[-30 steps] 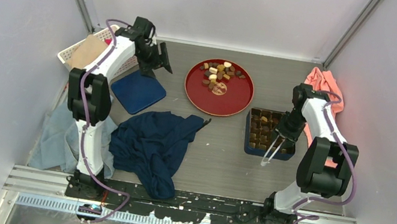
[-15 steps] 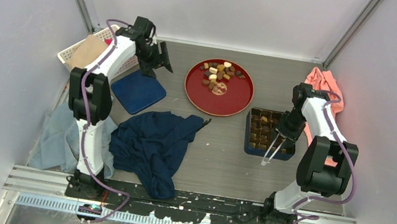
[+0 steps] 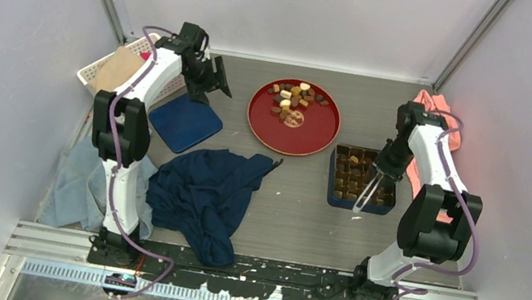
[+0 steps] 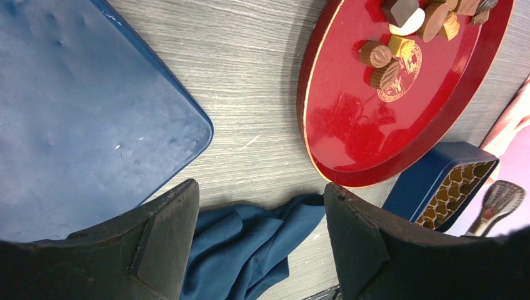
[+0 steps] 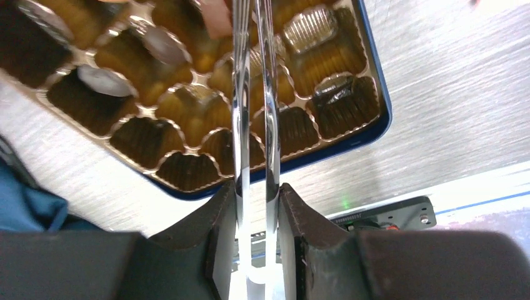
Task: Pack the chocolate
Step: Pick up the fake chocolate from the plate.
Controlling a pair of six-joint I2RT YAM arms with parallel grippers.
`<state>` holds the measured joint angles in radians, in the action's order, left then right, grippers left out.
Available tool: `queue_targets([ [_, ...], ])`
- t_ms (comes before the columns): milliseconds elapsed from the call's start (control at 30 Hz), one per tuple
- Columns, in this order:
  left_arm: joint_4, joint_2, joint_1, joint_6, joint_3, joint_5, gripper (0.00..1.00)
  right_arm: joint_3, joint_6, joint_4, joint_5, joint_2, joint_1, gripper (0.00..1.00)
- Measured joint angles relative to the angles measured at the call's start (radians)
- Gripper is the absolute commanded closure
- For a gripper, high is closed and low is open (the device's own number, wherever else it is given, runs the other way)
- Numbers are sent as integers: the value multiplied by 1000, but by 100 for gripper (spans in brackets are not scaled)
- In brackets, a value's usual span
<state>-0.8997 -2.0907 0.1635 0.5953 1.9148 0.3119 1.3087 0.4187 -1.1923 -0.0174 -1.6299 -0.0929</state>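
Silvery tongs are sitting pinched between the right gripper's jaws, reaching over the navy box. Most chocolate is lying on the red tray. The left gripper is hovering spread above the blue lid.

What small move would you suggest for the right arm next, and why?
Probably carry the tongs in the right tool toward the red tray: chocolate lies there, and the navy box has empty cups.
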Motion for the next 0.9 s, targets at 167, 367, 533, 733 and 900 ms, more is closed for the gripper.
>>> queue_targets([
  [167, 1, 0, 0, 0, 0, 3, 26, 147, 6, -23, -14, 0, 48, 72],
  [367, 1, 0, 0, 0, 0, 3, 26, 418, 4, -67, -18, -113, 306, 72],
  [533, 2, 0, -1, -5, -3, 2, 26, 648, -2, -83, 32, -337, 499, 68],
  [733, 0, 8, -12, -9, -28, 3, 26, 767, 3, -103, 60, -512, 562, 59],
  [900, 1, 17, -35, -15, -28, 3, 26, 830, 4, -120, 65, -607, 526, 57],
])
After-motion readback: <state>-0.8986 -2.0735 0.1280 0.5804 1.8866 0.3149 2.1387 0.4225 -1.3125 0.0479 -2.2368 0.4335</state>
